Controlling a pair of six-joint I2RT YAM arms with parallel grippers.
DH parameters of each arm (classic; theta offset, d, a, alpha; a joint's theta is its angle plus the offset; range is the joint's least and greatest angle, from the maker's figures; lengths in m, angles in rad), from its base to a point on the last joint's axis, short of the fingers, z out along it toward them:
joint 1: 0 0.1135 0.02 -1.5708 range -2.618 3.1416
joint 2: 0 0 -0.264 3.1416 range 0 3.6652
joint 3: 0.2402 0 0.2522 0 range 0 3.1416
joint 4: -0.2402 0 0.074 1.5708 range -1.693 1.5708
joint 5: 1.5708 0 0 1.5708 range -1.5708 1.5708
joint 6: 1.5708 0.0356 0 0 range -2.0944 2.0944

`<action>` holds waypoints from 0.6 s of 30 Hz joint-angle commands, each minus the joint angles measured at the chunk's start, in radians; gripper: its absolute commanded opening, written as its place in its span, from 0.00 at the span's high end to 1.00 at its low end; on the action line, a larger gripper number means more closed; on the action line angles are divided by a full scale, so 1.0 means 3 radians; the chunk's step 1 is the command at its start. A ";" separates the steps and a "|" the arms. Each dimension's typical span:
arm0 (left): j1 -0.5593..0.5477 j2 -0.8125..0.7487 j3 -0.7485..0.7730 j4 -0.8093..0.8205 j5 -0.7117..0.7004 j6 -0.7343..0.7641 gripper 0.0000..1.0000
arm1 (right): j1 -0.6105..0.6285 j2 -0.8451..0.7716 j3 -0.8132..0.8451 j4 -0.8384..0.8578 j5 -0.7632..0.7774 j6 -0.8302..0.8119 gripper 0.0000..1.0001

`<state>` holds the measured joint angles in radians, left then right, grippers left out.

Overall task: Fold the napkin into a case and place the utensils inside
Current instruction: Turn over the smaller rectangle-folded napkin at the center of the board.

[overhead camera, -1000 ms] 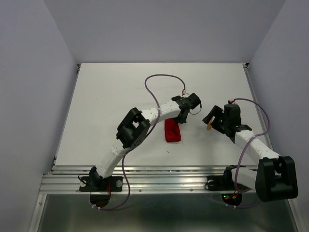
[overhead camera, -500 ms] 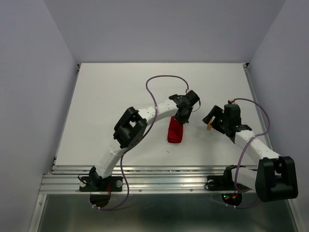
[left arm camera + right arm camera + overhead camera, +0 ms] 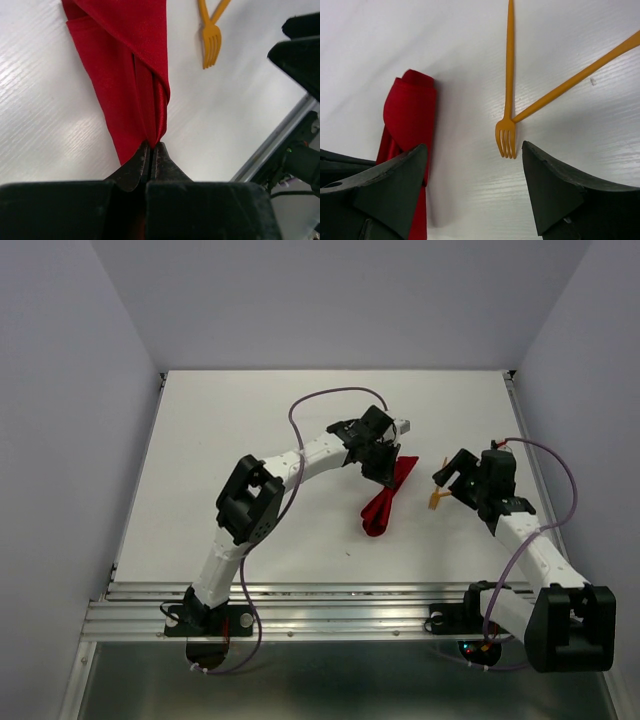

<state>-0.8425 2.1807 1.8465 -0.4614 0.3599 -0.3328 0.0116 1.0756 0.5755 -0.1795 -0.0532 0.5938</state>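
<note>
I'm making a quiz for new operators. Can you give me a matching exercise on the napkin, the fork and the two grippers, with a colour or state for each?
Column one:
1. napkin
2. fork
3. left gripper
4. right gripper

Column two:
A. open, holding nothing
B. orange, lying loose
C. red, pinched near its middle
D. shut on the napkin

Pairs: 1-C, 2-B, 3-D, 4-A
</note>
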 commanded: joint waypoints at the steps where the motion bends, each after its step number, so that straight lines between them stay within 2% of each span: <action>1: 0.0057 -0.0157 -0.0040 0.0254 0.0584 0.0066 1.00 | -0.0100 -0.0154 0.0209 -0.0066 0.0029 -0.0062 0.19; 8: 0.0221 -0.0029 -0.0167 0.0683 0.1386 -0.0066 1.00 | -0.0131 -0.0149 0.0245 -0.0092 0.0014 -0.0062 0.19; 18: 0.0430 0.0201 -0.0331 0.1037 0.1745 -0.0154 1.00 | -0.0131 -0.0098 0.0224 -0.0092 0.0019 -0.0072 0.18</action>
<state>-0.7364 2.2127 1.7657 -0.2241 0.7906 -0.3683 -0.0200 1.0428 0.6109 -0.2104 -0.0525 0.5903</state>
